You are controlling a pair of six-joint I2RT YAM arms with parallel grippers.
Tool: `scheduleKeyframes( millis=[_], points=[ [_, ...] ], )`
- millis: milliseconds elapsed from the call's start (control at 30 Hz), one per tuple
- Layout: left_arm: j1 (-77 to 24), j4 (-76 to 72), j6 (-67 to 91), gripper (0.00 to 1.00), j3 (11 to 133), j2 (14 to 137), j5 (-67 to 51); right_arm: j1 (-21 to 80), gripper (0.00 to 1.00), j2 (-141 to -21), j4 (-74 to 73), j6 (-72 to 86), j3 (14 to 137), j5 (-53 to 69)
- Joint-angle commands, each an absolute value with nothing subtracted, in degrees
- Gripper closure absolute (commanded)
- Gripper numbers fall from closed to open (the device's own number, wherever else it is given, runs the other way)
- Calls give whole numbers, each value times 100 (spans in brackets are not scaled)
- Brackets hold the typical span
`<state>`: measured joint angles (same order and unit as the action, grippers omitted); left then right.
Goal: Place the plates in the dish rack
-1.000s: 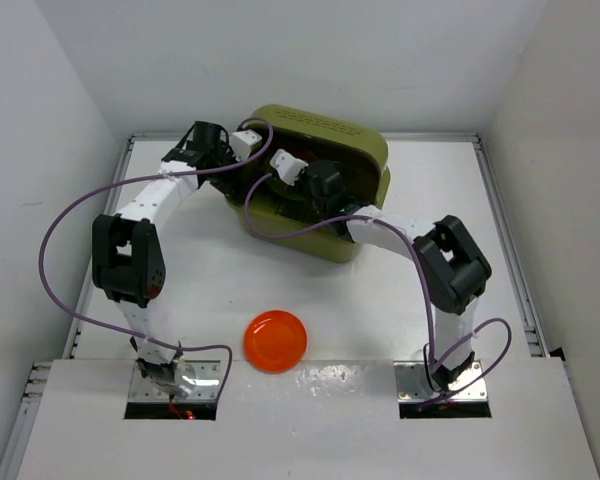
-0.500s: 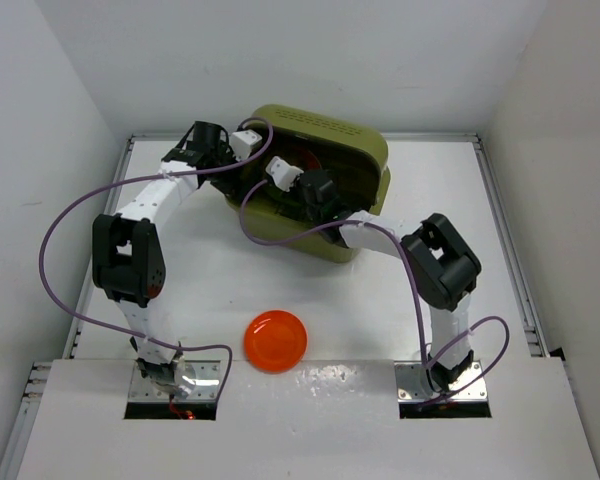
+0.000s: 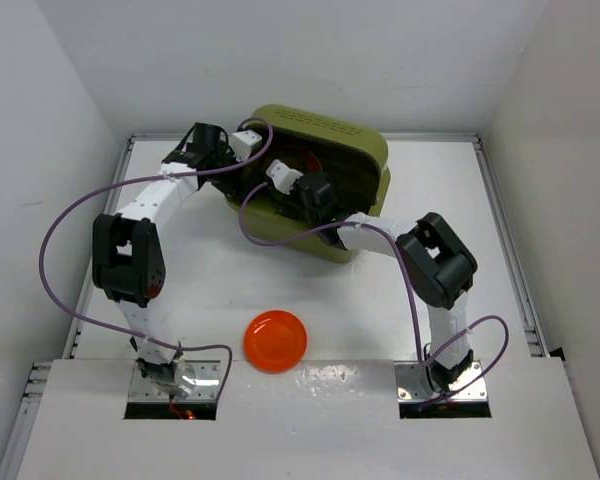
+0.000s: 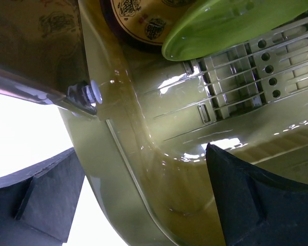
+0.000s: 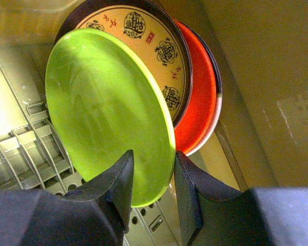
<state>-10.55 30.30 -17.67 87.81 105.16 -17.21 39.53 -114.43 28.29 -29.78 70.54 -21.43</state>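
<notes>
So the right jaws are opening with the green plate (image 5: 102,102) between them, left jaws hanging spread; released crooked, it's likely flopping flat.

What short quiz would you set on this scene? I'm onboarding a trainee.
1. True or false: all four plates are in the rack.
2. Fill in: in the rack, the brown plate stands between the green plate and an ___ one.
3. The right end effector straddles which plate? A) green B) brown C) orange
Key: 1 false: the loose orange plate lies on the table. 2 orange: the racked orange plate. 3 A.
</notes>
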Motion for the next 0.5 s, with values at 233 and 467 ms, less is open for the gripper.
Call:
scheduleKeyframes(
  millis=[233, 467],
  points=[
    [-1072, 3287, -1907, 0, 8481, 10433, -1819, 4087, 50, -11356, 2936, -3015, 7268, -2312],
    [-1072, 3234, -1960, 0, 8376, 10327, -1819, 4096, 31, -11364, 2936, -3050, 7383, -2408]
  ],
)
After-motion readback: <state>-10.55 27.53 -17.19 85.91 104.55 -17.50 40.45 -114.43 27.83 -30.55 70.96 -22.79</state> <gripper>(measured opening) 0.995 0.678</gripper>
